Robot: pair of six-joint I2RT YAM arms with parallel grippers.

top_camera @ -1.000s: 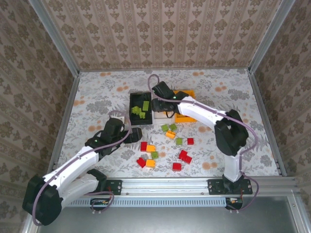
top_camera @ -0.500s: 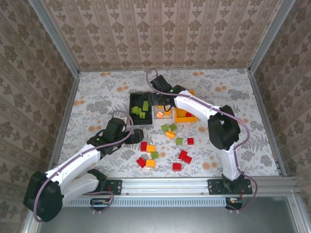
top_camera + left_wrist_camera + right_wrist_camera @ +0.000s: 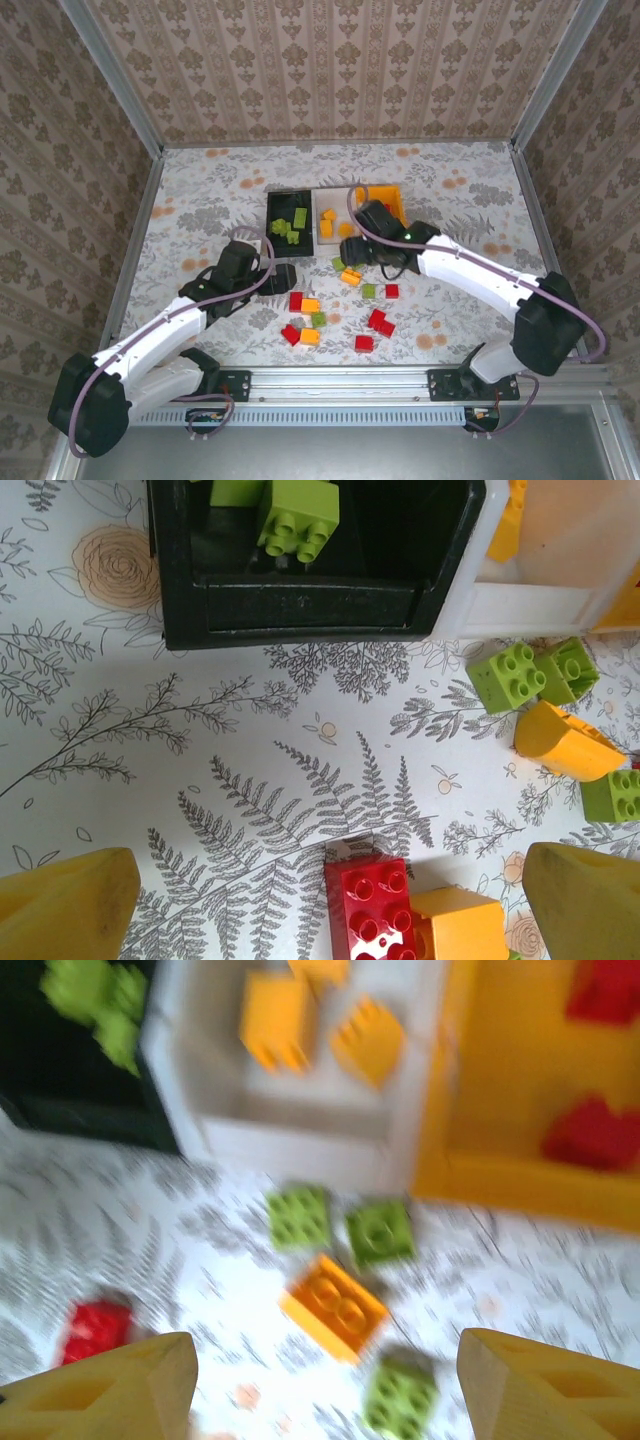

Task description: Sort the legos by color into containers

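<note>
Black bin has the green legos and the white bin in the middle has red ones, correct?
Not quite. The white bin holds orange legos, not red ones, as the right wrist view shows. The black bin does hold the green legos.

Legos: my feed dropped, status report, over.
Left gripper open, empty. Right gripper open, empty. Greens in black bin, oranges in white bin, reds in orange-yellow bin; many legos loose. Nothing blocking.
</note>
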